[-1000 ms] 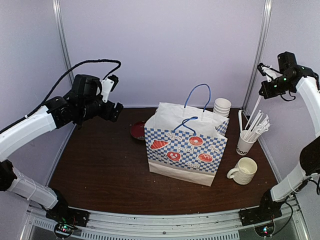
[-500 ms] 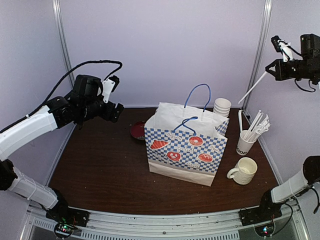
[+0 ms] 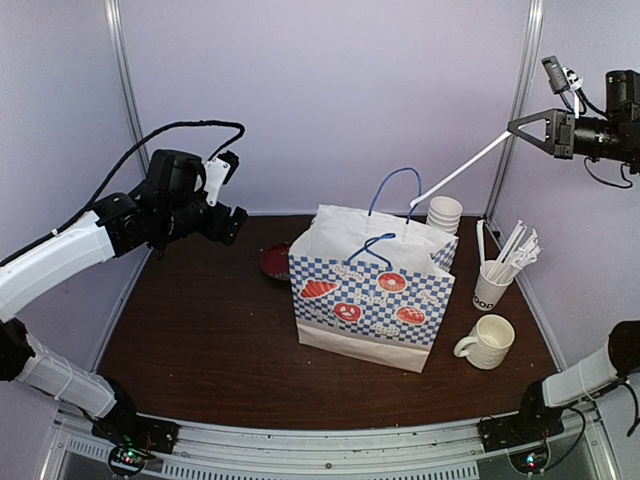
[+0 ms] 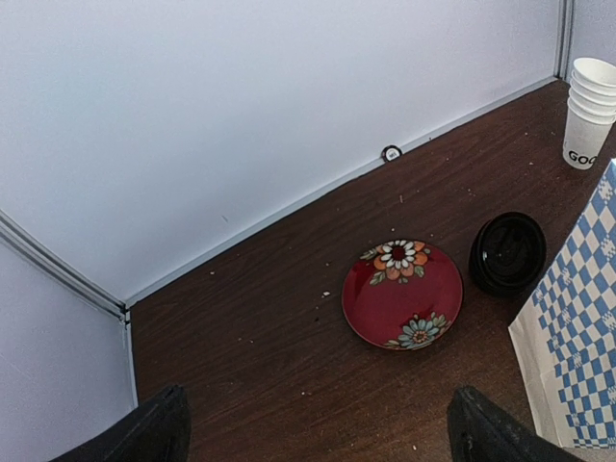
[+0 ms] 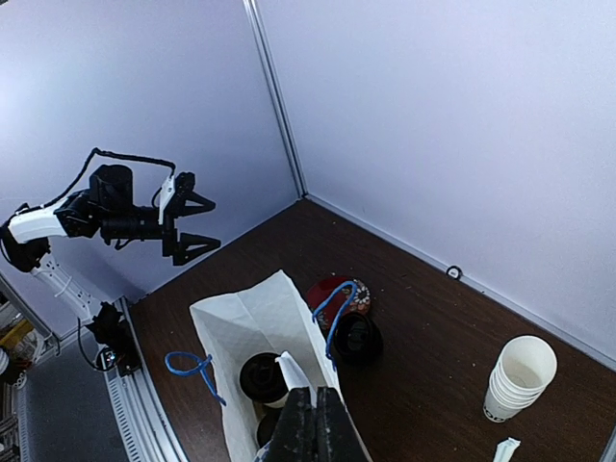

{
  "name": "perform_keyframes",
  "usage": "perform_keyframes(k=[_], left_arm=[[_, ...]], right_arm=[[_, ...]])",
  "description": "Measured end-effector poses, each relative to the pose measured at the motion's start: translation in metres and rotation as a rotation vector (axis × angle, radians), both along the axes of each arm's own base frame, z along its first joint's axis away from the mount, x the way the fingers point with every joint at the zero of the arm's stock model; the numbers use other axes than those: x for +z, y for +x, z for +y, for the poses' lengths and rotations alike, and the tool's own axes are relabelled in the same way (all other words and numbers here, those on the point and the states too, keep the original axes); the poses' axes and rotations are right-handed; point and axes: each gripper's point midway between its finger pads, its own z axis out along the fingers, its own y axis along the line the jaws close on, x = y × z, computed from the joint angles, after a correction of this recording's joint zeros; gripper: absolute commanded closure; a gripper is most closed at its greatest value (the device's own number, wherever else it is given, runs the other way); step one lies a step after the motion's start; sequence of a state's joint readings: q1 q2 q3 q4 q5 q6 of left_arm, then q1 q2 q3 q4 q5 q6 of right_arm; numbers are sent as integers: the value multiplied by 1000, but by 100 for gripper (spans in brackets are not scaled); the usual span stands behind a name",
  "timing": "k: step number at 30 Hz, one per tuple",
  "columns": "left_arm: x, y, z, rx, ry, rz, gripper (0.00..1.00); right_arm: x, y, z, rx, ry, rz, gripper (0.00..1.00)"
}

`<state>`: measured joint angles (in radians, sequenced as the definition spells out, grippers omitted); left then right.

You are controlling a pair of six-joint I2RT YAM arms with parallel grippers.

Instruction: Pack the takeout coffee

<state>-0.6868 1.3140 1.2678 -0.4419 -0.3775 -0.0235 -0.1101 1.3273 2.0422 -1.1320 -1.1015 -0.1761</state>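
The takeout coffee sits inside the blue-checked paper bag [image 3: 370,290] in the middle of the table. In the right wrist view two black dome lids [image 5: 260,375] show down in the open bag [image 5: 241,327]; the cups under them and any carrier are hidden. My right gripper [image 3: 513,125] is high at the far right, shut on a long white wrapped straw [image 3: 460,170] that slants down-left toward the bag's handles. From the wrist, the right gripper [image 5: 314,395] pinches that straw [image 5: 294,371] above the bag's mouth. My left gripper [image 3: 235,190] hangs open at the far left, holding nothing, its fingertips [image 4: 159,433] far apart.
A red flowered plate [image 4: 402,294] and a loose black lid [image 4: 507,252] lie behind the bag. A stack of lidless white cups [image 3: 444,213] stands at the back right. A cup of wrapped straws [image 3: 490,285] and a cream mug [image 3: 487,340] stand right of the bag.
My right arm has risen from above the straw cup and turned, so the straw it holds now reaches out left over the bag. The left arm has stayed still.
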Motion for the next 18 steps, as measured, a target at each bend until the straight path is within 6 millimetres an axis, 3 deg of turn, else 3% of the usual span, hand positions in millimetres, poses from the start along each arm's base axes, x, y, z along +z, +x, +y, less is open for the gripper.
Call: perform_keyframes(k=[8, 18], left_arm=[[0, 0, -1, -4, -2, 2, 3], [0, -1, -3, -14, -5, 5, 3]], right_arm=[[-18, -2, 16, 107, 12, 52, 100], [-63, -4, 59, 193, -229, 71, 100]])
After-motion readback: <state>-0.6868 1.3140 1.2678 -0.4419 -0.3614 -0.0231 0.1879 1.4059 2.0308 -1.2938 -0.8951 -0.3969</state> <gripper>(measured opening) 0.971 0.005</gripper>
